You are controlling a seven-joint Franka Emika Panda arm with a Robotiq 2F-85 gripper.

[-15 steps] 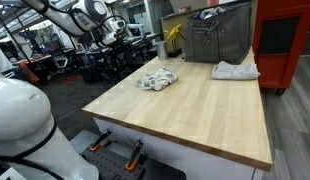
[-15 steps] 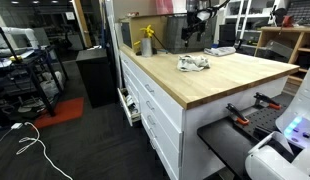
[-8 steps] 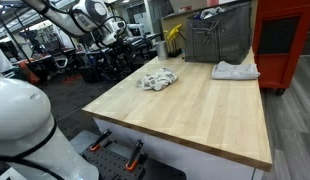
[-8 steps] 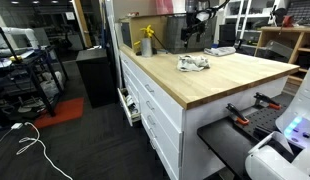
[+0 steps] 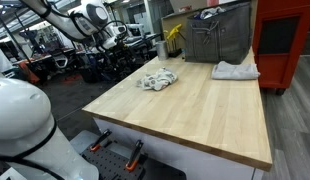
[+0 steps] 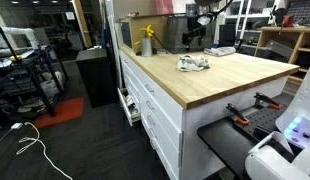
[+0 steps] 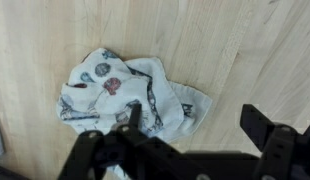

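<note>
Wood-grain table top, pale butcher block, fills the wrist view; on it lies a crumpled cloth, white with small dark and reddish printed motifs; the cloth is bunched, not spread flat.

Gripper hangs over it with jaws spread wide; nothing between them, nothing held; both fingers show dark and blurred at the lower edge of the view.

Relative to the tool: the bulk of the cloth sits below and ahead of one finger, the one seen over the fabric; a corner of the cloth reaches into the gap between the jaws; the opposite finger stands over bare wood, clear of the fabric.

Contact: none visible; in an exterior view the gripper is well above the cloth.

Arm stands at the near edge of the table.

Beyond the tool, further along the table: a grey fabric bag; a yellow item just beside the bag, too small to identify; a folded white towel in front of the bag, well apart from the cloth.

Cloth untouched by the tool.
</note>
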